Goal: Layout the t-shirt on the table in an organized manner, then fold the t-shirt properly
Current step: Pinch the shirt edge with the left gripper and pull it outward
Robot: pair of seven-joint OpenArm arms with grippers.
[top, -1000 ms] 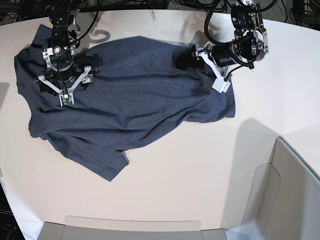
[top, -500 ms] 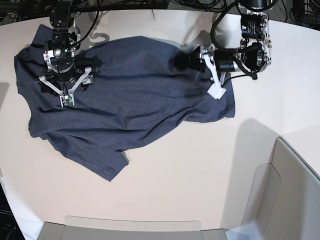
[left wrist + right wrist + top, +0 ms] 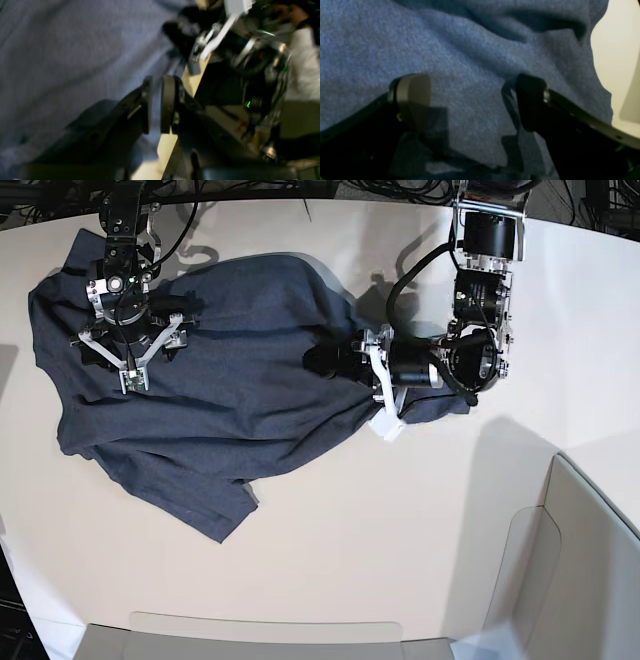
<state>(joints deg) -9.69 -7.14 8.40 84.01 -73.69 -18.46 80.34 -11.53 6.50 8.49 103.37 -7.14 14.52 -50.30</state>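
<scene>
The dark blue-grey t-shirt (image 3: 230, 390) lies crumpled on the off-white table (image 3: 380, 530), spread from the far left to the middle. My left gripper (image 3: 322, 362) is raised over the shirt's right part, its arm over the bunched right edge. In the left wrist view its jaws (image 3: 157, 105) are nearly together with nothing between the pads, beside a strip of table (image 3: 167, 147). My right gripper (image 3: 130, 340) stands open over the shirt's upper left. Its fingers (image 3: 412, 100) hang apart over the t-shirt (image 3: 475, 50), holding nothing.
Pale grey bin-like panels stand at the right front (image 3: 590, 560) and along the front edge (image 3: 270, 635). Black cables run along the table's back edge (image 3: 250, 190). Bare table (image 3: 615, 50) shows past the shirt's edge.
My left gripper has closed and swung left and toward the front, and the shirt's right edge has shifted inward and bunched. The right arm has stayed put, still open.
</scene>
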